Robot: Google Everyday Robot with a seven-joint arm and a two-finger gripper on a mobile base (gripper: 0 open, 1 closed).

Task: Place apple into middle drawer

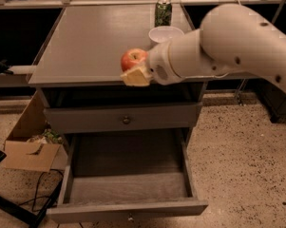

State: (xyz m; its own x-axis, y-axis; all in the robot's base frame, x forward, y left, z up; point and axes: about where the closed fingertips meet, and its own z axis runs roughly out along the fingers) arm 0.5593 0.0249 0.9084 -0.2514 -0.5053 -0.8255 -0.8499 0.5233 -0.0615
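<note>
Camera view: a grey wooden cabinet fills the scene, with the big white robot arm reaching in from the right across its front edge. Below, the wide grey wooden middle drawer stands pulled right out, its floor bare. The two-finger gripper hangs over the cabinet top's front lip, pinching the small round red apple against a yellowish pad. To my eye, the apple should come forward past that lip and the closed grey drawer front, then go straight down to mid-drawer and be let go low so it doesn't roll. There is ample room in front; the white bowl and green can sit behind the gripper, off the path.
</note>
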